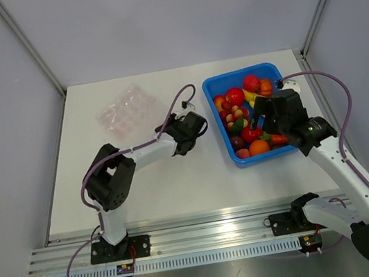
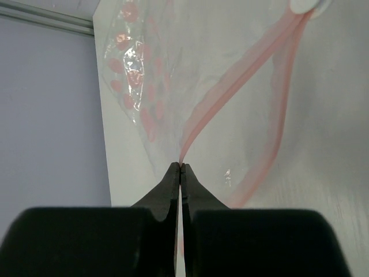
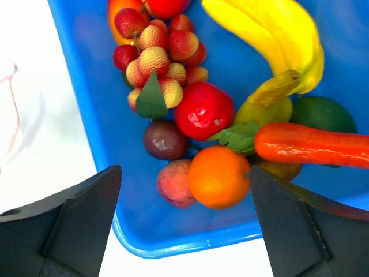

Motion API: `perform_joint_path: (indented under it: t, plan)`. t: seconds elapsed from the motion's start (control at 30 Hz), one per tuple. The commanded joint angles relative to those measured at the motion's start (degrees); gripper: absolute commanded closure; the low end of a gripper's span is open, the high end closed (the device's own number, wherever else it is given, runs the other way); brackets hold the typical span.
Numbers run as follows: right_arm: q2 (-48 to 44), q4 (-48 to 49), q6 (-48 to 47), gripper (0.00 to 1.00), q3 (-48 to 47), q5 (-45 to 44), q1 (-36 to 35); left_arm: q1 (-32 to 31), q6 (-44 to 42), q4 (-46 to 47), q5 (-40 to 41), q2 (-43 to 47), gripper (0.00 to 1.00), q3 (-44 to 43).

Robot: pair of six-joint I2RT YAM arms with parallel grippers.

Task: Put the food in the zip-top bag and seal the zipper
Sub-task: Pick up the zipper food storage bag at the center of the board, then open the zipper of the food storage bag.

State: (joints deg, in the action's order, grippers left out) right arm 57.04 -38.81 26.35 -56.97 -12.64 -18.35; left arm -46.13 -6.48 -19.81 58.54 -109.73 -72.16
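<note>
The left gripper [image 2: 180,173] has its two fingers pressed tight together, pinching the pink zipper [image 2: 230,86] of the bag [image 1: 126,109]. The strip runs away from the fingertips in one band to the white slider, where it meets the other band. The bag's dotted clear plastic lies on the counter [image 1: 177,182] toward the far edge, left of the middle.

The right gripper [image 3: 183,173] is spread wide and holds nothing. It hangs over the near end of the blue tray [image 3: 81,86], which sits toward the far right corner of the counter. All the food [image 1: 247,111] is in that tray. Between the fingers [image 3: 75,219] lie an orange [image 3: 218,176] and a pinkish fruit [image 3: 176,183]. A carrot [image 3: 311,144] and a banana [image 3: 277,34] lie further in.
</note>
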Motion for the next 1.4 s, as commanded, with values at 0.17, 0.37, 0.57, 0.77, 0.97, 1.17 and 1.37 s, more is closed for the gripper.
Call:
perform_joint_path:
  t: [0.17,0.37,0.57,0.77,0.97,1.17,1.37]
  plan:
    - [-0.1,5.9,4.5,0.01,-1.0,12.4,-0.2,1.5,6.1,-7.5,-6.5,3.9,1.0,-6.0]
    - [1.5,15.2,9.9,0.01,2.6,18.2,-4.6,3.0,13.9,-15.9,-19.5,10.1,1.0,-10.7]
    - [6.1,21.4,12.8,0.03,2.7,16.3,-11.6,4.2,16.9,-21.8,-31.3,14.5,1.0,-15.3]
    - [13.6,25.6,14.2,0.05,-1.9,13.4,-18.6,5.7,19.1,-24.6,-38.2,16.4,1.0,-18.3]
    - [20.4,28.4,14.9,0.03,-6.0,10.5,-22.7,6.8,20.6,-25.5,-42.2,17.3,1.0,-19.5]
    - [26.0,32.3,16.5,0.03,-8.7,8.3,-23.0,7.4,21.2,-26.4,-44.1,18.4,1.0,-20.2]
    - [33.9,36.3,19.3,0.15,-12.0,7.2,-23.1,8.1,22.2,-27.1,-46.3,19.2,1.0,-21.4]
